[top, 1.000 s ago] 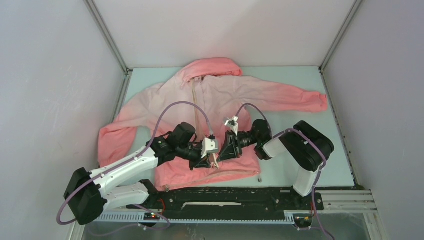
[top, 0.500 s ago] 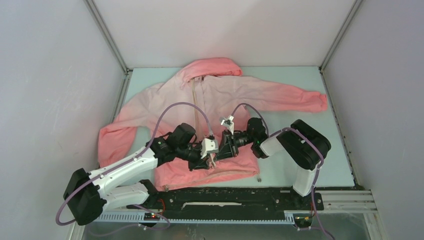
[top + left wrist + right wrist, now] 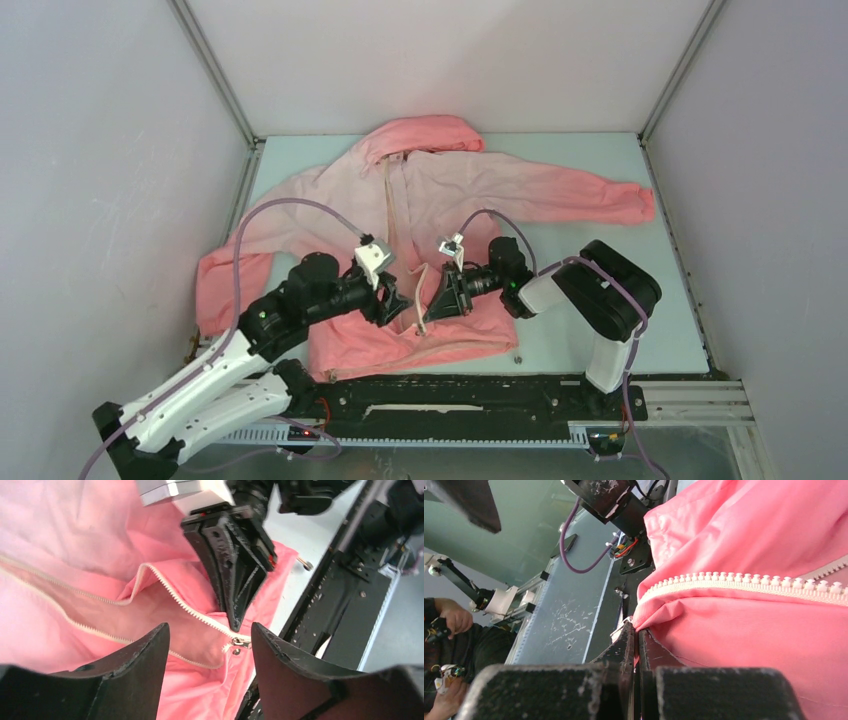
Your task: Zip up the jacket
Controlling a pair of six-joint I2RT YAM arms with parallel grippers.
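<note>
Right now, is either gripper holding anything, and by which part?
Right gripper pinches the jacket by its zipper edge near the hem; left gripper is open, holding nothing.

I see the desk [image 3: 600,160] as a pale green sheet. The jacket [image 3: 480,185] lies front-up on it and covers most of the middle. The hood [image 3: 425,135] rests flat at the jacket's far end, close to the desk's back edge. The hem [image 3: 450,350] is at the near end. The straight sleeve [image 3: 590,195] lies stretched out sideways from the jacket's chest. The bent sleeve [image 3: 225,285] on the opposite side folds down alongside the body. A small metal piece [image 3: 517,355] sits on bare desk just beside the hem's corner; I cannot tell whether it touches the cloth. A black rail [image 3: 480,395] runs just nearer than the hem.
</note>
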